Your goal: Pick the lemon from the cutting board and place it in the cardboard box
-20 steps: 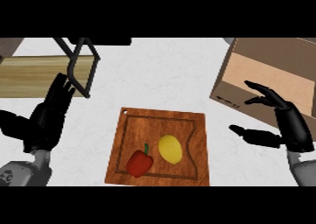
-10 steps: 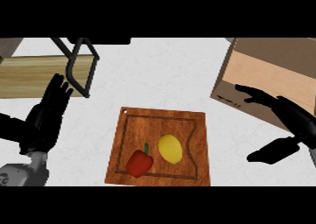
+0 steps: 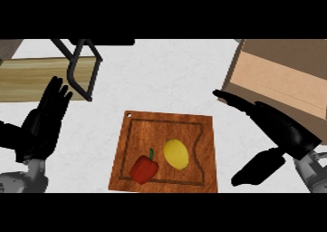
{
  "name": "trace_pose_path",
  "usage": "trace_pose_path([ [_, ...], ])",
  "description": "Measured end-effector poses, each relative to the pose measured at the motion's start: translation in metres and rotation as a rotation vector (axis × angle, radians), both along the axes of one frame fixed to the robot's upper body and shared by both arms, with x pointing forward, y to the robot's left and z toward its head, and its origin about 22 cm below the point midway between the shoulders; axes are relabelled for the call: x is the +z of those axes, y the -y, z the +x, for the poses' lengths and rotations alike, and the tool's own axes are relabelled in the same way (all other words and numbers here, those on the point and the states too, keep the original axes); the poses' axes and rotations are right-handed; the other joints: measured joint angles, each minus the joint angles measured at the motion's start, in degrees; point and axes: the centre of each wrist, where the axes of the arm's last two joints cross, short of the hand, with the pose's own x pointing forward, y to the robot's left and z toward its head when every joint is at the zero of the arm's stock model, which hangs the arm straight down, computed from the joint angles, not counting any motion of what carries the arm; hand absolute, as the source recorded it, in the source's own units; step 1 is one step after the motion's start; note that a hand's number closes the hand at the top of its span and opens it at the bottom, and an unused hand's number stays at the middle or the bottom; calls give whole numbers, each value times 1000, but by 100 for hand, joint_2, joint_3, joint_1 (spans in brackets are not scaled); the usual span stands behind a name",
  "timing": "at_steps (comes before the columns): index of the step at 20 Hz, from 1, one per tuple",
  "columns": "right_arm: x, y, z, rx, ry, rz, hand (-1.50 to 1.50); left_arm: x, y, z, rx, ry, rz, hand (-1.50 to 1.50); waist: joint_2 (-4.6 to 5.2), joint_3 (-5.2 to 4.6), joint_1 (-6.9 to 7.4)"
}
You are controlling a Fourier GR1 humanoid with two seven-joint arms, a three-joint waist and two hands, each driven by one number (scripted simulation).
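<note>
Yellow lemon (image 3: pixel 176 154) sits on the wooden cutting board (image 3: pixel 167 124), toward its lower right, right next to a red pepper (image 3: pixel 145 168) on its left. My right hand (image 3: pixel 276 127) hangs just off the board's right edge, fingers straight and spread, holding nothing, fingertips pointing up-left in front of the cardboard box (image 3: pixel 286 77) at the upper right. My left hand (image 3: pixel 44 120) rests opened out at the left side, fingers up. Light wooden surface (image 3: pixel 32 77) with a black frame (image 3: pixel 82 68) in the top-left.

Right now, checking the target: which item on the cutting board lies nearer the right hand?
The yellow lemon; the red pepper lies on its far side from the right hand.
</note>
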Motion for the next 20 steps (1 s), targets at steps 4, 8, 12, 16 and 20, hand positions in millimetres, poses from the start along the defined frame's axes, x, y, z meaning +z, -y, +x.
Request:
trace_pose_path([
  [4, 3, -20, -6, -3, -19, -31, -150, -4, 9, -2, 0, 2, 0, 0, 3, 3, -6],
  [8, -2, -35, -4, -32, -46, -65, -150, 3, 5, -1, -4, 2, 2, 0, 6, 4, -1],
  [12, -16, -46, -1, -24, -80, -63, -150, 2, 5, -1, -5, -2, 0, 0, 9, 6, -1],
  [16, -23, -66, -3, -29, -90, -71, -150, -3, 2, 0, -4, 0, 5, 0, 10, 6, -5],
  [20, -35, -68, -8, -45, -76, -73, -150, -1, 3, 3, 0, -1, 3, 0, 9, 6, -10],
])
